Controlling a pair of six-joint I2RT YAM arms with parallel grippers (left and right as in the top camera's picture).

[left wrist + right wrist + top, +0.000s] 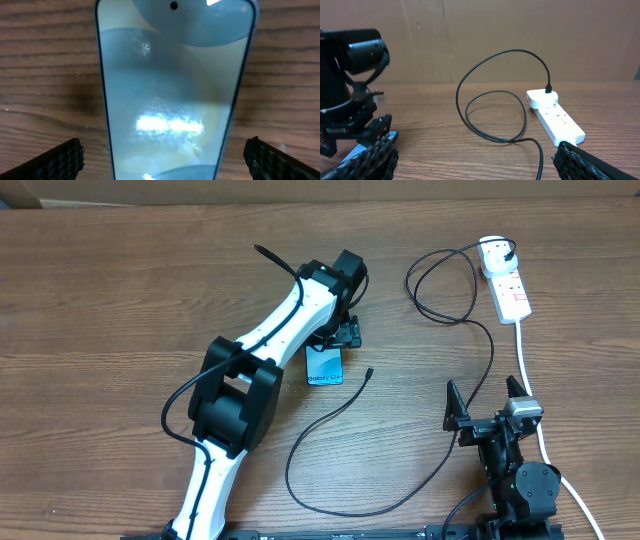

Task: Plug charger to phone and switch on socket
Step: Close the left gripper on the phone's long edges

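Observation:
The phone (324,367) lies flat mid-table, its far half under my left gripper (343,332). In the left wrist view the teal screen (172,95) fills the frame between my open left fingers (165,160), which straddle its sides without touching. The charger's black cable (420,470) loops across the table; its connector tip (369,371) lies just right of the phone, its plug (510,252) in the socket (508,283), also in the right wrist view (555,117). My right gripper (490,405) is open and empty near the front right edge.
The socket's thick white cord (533,395) runs down past my right gripper toward the front edge. The cable forms loops (495,115) left of the socket. A brown board wall (480,40) stands behind the table.

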